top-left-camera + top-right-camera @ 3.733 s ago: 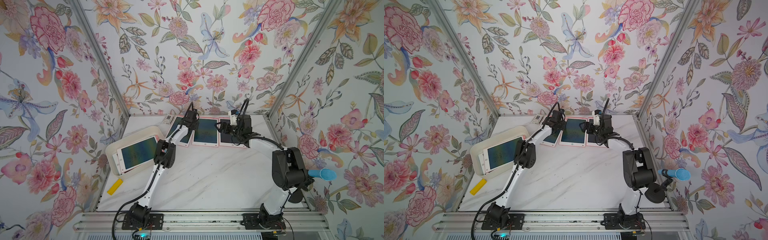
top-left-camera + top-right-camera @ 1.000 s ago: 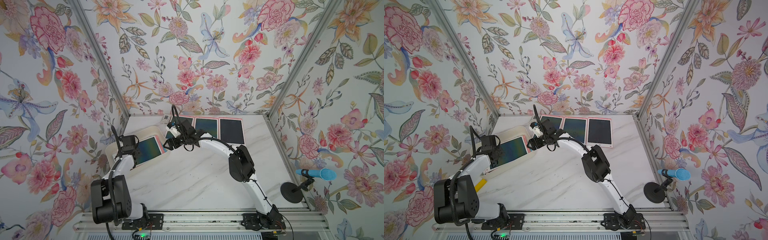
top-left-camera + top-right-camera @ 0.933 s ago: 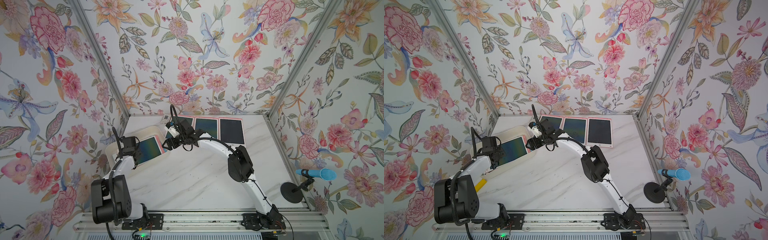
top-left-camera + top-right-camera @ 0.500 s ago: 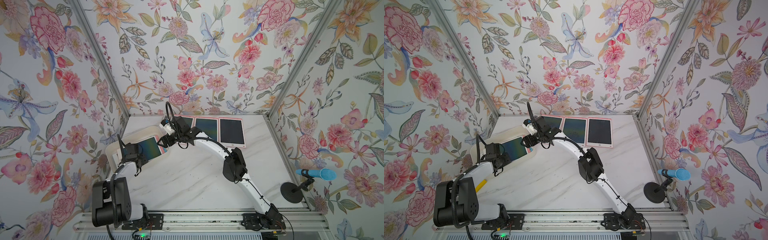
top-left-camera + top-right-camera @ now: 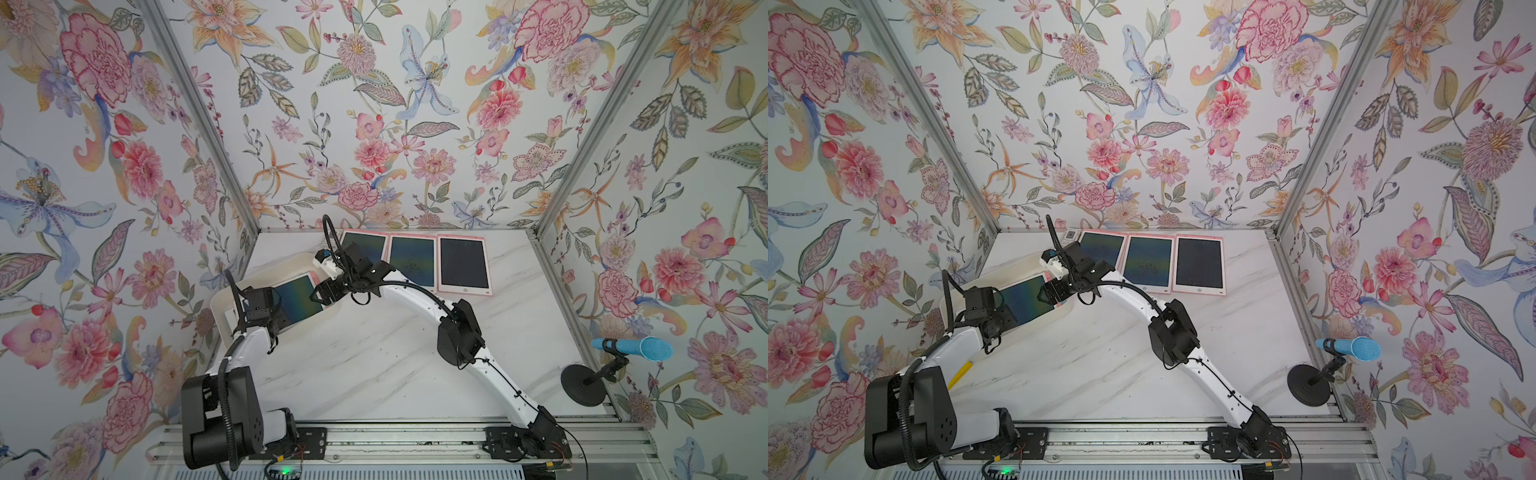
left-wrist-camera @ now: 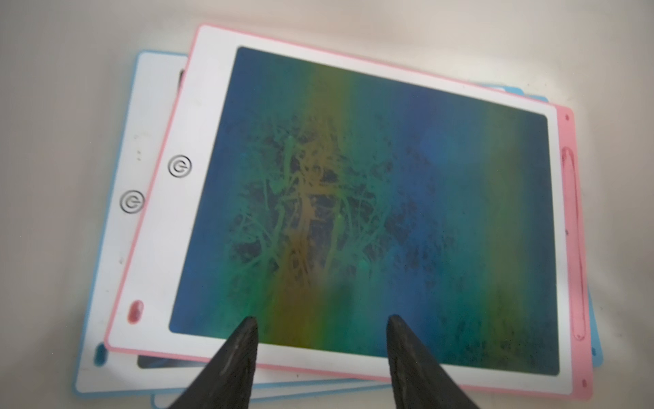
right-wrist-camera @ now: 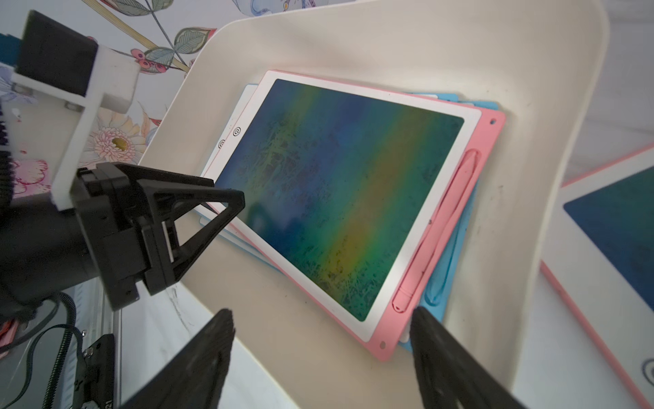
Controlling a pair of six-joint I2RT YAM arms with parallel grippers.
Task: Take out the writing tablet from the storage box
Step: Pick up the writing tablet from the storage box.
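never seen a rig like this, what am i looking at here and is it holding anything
This is a robot: two white arms fixed at the front of the table, each ending in a two-fingered end effector. Both top views look down on the whole scene. The other two pictures come from cameras on the wrists. The left end effector and right end effector are open and hold nothing. Both are at a cream box holding a pink tablet on top of blue tablets. Three more tablets lie in a row at the back. A blue microphone stands on the right.
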